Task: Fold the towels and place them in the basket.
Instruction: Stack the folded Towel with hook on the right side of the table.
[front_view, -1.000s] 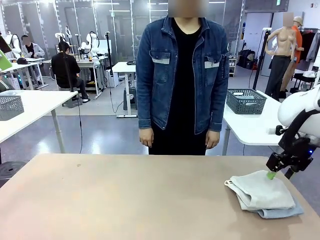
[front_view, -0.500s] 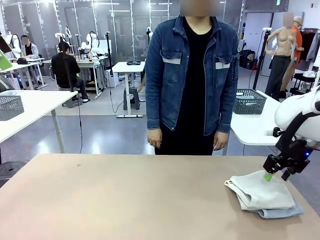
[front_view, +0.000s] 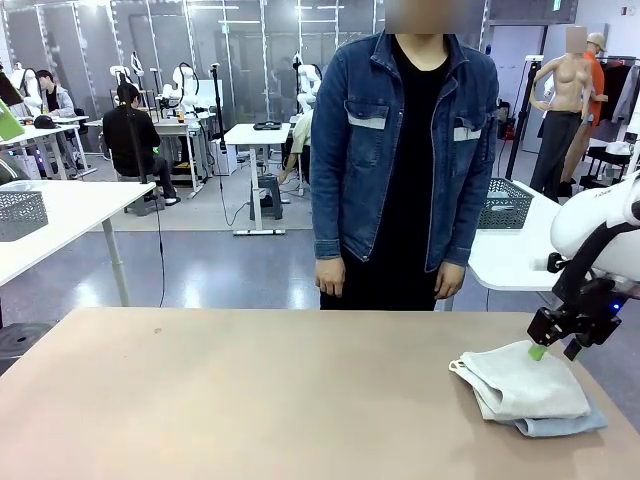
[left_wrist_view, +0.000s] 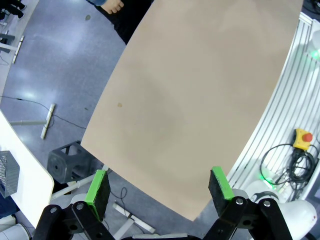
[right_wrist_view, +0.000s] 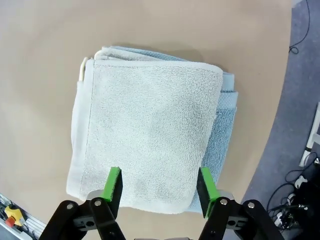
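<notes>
Folded cream-beige towel lies flat atop the folded pale blue-grey towel, whose edge peeks out along one side. The stack sits straight ahead of the right gripper's fingers, near edge beneath them.

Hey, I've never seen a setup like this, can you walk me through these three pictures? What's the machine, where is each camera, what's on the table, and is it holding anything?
Two white robot arms share a tan table with a person standing at the far side. The front picture comes from a fixed camera between the arms. The other two come from cameras on each arm's wrist, looking along its fingers.

On the table's right side lies a stack of two folded towels: a cream towel on a pale blue-grey towel.

The right gripper hovers above the stack's edge, its green-padded fingers apart, gripping nothing yet. The left gripper hangs open above bare table, holding nothing.

A dark wire basket sits on a white table behind.
</notes>
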